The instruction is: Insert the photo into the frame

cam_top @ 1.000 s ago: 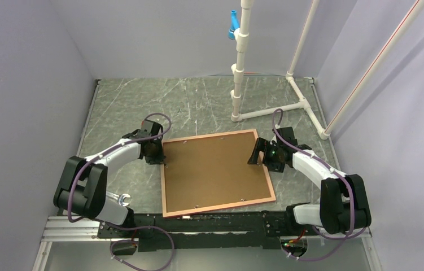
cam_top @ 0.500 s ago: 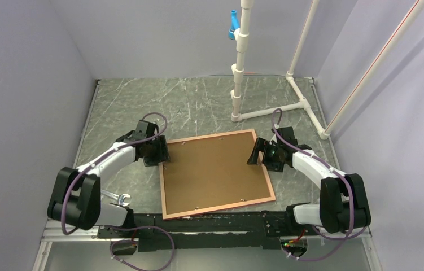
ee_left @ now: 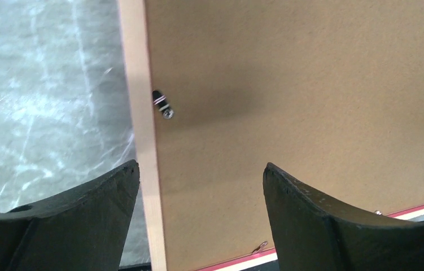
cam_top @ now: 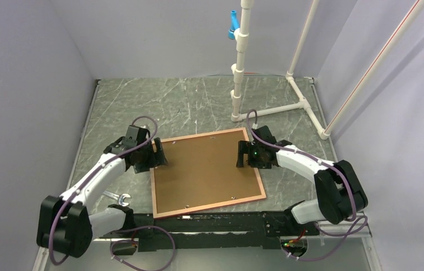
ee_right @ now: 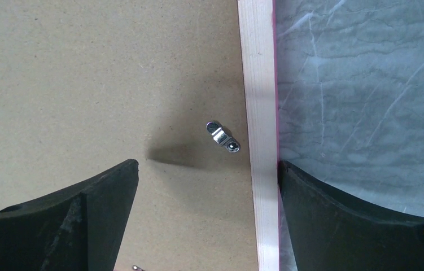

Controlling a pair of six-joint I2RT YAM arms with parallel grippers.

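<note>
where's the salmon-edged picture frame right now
In the top view the salmon-edged rectangular picture frame lies flat, brown back up, between the left gripper and right gripper, nearer than the white pipe stand.

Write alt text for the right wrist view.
The open right gripper straddles the frame's pale edge strip. Left of it lies the brown backing board with a small metal clip; right, grey marbled table.
</note>
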